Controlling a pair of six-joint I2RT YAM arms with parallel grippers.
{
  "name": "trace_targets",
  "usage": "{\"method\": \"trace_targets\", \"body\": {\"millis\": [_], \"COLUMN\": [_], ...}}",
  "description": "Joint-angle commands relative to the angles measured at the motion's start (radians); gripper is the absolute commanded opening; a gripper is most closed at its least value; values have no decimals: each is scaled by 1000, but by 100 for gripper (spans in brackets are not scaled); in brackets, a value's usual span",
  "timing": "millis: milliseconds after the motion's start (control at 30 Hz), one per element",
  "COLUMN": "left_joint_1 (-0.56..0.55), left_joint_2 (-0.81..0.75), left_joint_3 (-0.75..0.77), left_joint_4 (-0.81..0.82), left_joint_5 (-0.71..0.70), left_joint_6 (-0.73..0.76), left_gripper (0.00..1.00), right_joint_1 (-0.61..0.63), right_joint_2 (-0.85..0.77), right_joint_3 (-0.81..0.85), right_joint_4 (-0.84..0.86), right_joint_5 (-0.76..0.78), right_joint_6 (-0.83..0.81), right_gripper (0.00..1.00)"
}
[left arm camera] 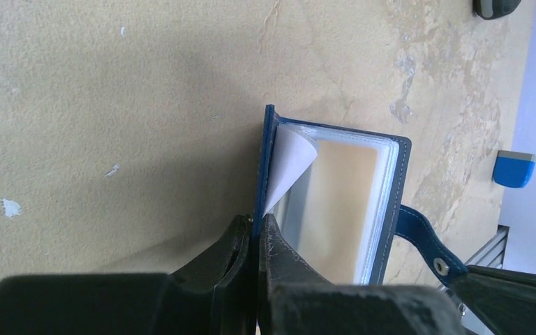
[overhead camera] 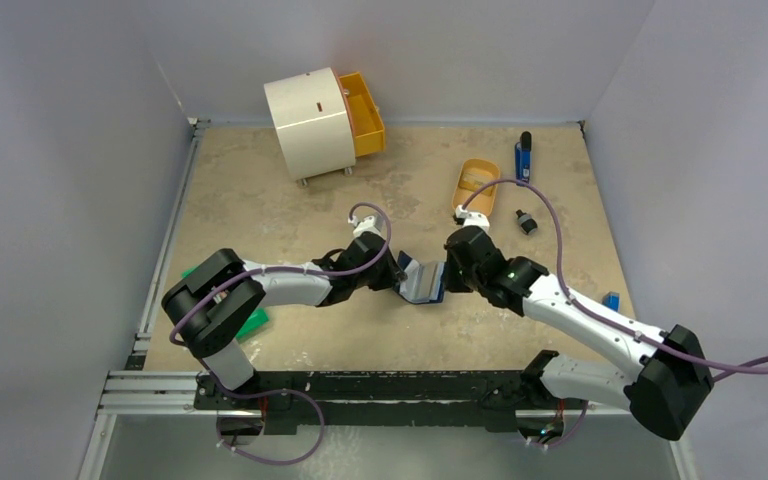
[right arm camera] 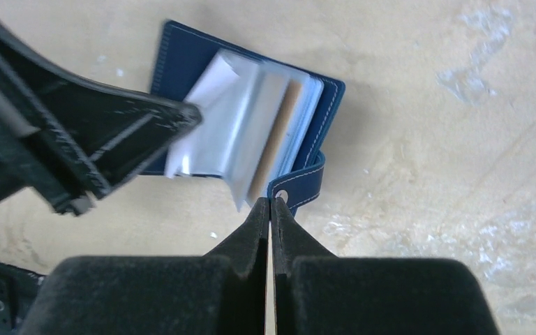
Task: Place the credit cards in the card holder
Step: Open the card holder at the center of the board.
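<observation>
Left hand (left arm camera: 255, 234) is clamped shut on the left cover of the card holder (right arm camera: 181, 63); right hand (right arm camera: 271, 204) is pinched closed on its snap tab (right arm camera: 306, 183).
Two hands, one card holder, one tan credit card (left arm camera: 345, 202) visible inside the clear sleeves (right arm camera: 241, 118). The holder lies open at the middle of the table (overhead camera: 290, 210) between the hands, with its spine roughly near-to-far and its tab pointing right.
</observation>
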Motion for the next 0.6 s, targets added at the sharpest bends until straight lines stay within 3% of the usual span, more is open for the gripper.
{"method": "trace_targets", "body": {"millis": [0, 133, 367, 567], "left_joint_1": [-4, -4, -4, -8], "left_joint_2": [-28, -32, -52, -59], "left_joint_3": [3, -9, -63, -87], "left_joint_4": [-16, -40, -43, -23], "left_joint_5": [-54, -86, -123, -126], "left_joint_6": [7, -8, -49, -76], "left_gripper": [0, 0, 0, 0], "right_joint_1": [-2, -12, -53, -53], "right_joint_2": [-23, -36, -68, -144], "right_joint_3": [-53, -93, -101, -55], "right_joint_4": [-56, -60, -82, 34], "right_joint_5": [45, 34, 34, -22], "right_joint_6": [102, 148, 182, 90], "right_gripper": [0, 0, 35, 51]}}
